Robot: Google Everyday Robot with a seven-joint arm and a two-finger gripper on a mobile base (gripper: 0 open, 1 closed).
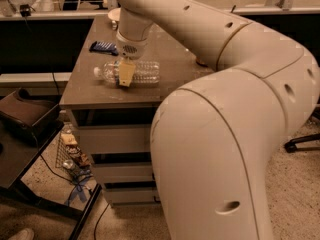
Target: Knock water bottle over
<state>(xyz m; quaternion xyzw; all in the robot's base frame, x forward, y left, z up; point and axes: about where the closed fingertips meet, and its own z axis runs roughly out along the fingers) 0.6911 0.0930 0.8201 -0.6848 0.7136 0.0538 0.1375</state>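
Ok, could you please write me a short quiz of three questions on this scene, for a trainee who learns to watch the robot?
1. True or false: the water bottle stands upright on the cabinet top.
2. Choose one. Where is the claw?
A) at the bottle, about its middle
B) down at the drawers
C) near the floor
3. Fill in the word: the bottle's cap points toward the ___ side of the picture.

Key:
1. False. It lies on its side.
2. A.
3. Left.
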